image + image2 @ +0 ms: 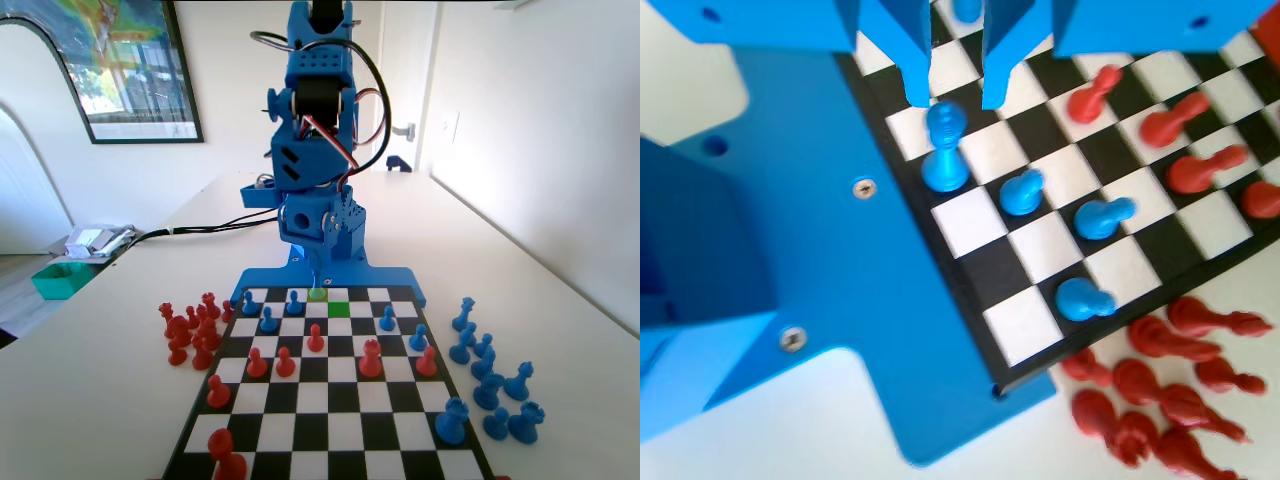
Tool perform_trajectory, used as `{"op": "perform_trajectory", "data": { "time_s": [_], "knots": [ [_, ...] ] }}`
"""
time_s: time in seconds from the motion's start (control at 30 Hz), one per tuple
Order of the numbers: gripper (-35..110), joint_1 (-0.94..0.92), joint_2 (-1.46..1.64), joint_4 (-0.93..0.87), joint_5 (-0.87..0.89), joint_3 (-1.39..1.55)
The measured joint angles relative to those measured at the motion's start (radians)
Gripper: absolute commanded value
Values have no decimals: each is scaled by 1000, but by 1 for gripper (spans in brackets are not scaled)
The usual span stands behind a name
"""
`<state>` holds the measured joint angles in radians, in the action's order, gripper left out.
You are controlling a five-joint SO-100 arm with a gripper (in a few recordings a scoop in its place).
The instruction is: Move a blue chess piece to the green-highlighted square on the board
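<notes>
A: In the fixed view, where is the gripper (318, 283)?

B: It hangs low at the far end of the board (300, 425), at 12 o'clock from the board's middle, just above the back row. Directly under it there is a paler yellow-green square (317, 294). The green-highlighted square (339, 309) lies next to that one, at about 4 o'clock from it, touching at the corner. Whether the jaws are apart or closed, I cannot tell from this view.

A: And the blue chess piece?

B: In this view I cannot tell which of the blue pieces near the back rows it is.

A: Then the wrist view?

B: Here it is clearer. The gripper (955, 100) comes down from the top edge with the jaws standing apart, a narrow gap between the tips, and they hold nothing. The blue chess piece (944, 150) stands upright on a black square at the board's edge, next to the blue base plate (830, 250). Its head is just below the gap, at 6 o'clock from the tips, a little toward the left jaw. Its long axis is vertical, nearly in line with the jaws.

A: So what does the next move need?

B: I think a short descent, straight down, perhaps with a small shift to the left, so the stem comes between the jaws before closing.
</notes>
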<state>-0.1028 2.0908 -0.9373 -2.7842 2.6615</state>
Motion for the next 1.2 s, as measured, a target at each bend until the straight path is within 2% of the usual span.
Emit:
{"op": "perform_trajectory", "data": {
  "time_s": [1.0,1.2],
  "knots": [
    [11,-15,0,186,-37,138],
    [7,-14,0,215,-54,153]
  ]
}}
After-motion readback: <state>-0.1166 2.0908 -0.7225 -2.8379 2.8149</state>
